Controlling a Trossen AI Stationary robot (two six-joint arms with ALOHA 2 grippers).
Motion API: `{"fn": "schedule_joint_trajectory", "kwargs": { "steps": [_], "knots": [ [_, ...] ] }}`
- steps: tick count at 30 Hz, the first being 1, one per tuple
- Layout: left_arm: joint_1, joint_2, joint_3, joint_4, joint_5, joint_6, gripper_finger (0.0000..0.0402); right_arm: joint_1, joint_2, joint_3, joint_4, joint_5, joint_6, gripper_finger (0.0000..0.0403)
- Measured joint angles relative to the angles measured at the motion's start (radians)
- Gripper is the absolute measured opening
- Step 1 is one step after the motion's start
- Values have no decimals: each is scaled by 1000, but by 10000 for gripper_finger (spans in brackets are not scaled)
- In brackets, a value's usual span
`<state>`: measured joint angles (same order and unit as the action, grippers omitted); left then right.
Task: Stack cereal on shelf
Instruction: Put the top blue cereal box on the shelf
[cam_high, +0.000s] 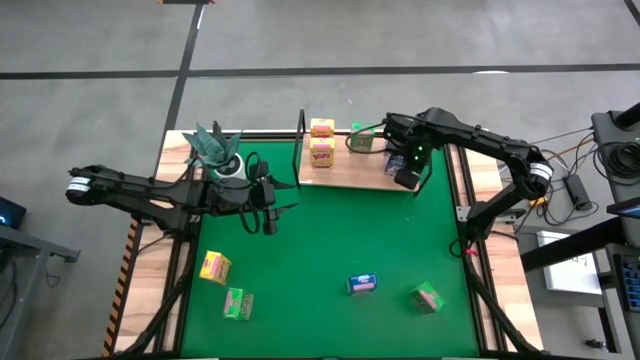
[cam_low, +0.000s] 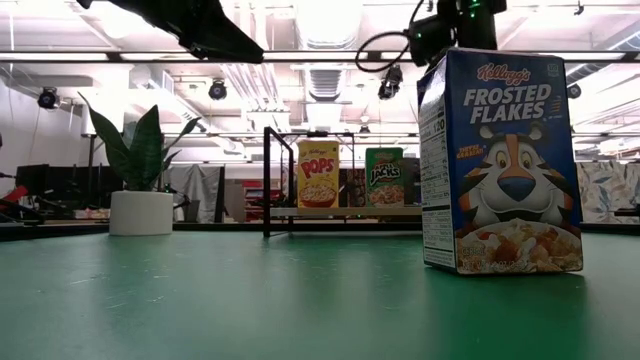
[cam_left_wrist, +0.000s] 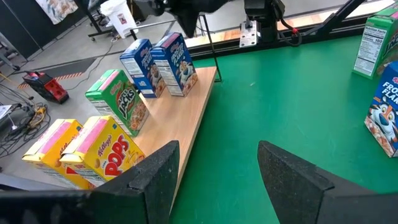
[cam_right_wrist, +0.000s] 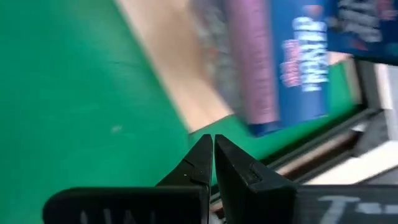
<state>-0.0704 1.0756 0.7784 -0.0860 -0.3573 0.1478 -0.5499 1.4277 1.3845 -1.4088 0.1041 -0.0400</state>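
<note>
High view: shelf (cam_high: 350, 172) as landmark, at far edge of green mat (cam_high: 330, 250). On board: two yellow-orange Pops boxes (cam_high: 321, 141) at its left end, one green box (cam_high: 361, 141) mid, two blue boxes under right arm, barely visible here. Right gripper (cam_high: 408, 178) at shelf's front right corner, pinched shut, empty. Left gripper (cam_high: 270, 215) just off shelf's front left corner, over mat, half open, holding nothing. Left to go, well in front of shelf: yellow box (cam_high: 215, 267), green box (cam_high: 238, 303), blue box (cam_high: 362, 285), second green box (cam_high: 427, 297). White pot w/ plant (cam_high: 222, 155) left of shelf.

Low view: blue Frosted Flakes box upright on mat, well short of shelf; Pops + green Apple Jacks box upright on board.

Left wrist view: five boxes on board, two Pops, one green, two blue (cam_left_wrist: 160, 65), all upright. Fingers (cam_left_wrist: 155, 177) half open, nothing between.

Right wrist view: tips touching, empty; blue boxes on shelf ahead, blurred.

Judgement: five of nine shelved, four left; little over halfway.
</note>
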Motion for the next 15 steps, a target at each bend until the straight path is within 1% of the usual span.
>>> {"fn": "schedule_joint_trajectory", "kwargs": {
  "steps": [3, 7, 15],
  "knots": [
    [0, 0, 0, 0, 0, 0, 201, 0, 0, -11, 37, 54, -19, 9],
    [0, 0, 0, 0, 0, 0, 201, 0, -1, -11, 84, 77, -33, 9],
    [0, 0, 0, 1, 0, 0, 201, 0, 0, -11, 106, 81, -50, 9]
  ]
}}
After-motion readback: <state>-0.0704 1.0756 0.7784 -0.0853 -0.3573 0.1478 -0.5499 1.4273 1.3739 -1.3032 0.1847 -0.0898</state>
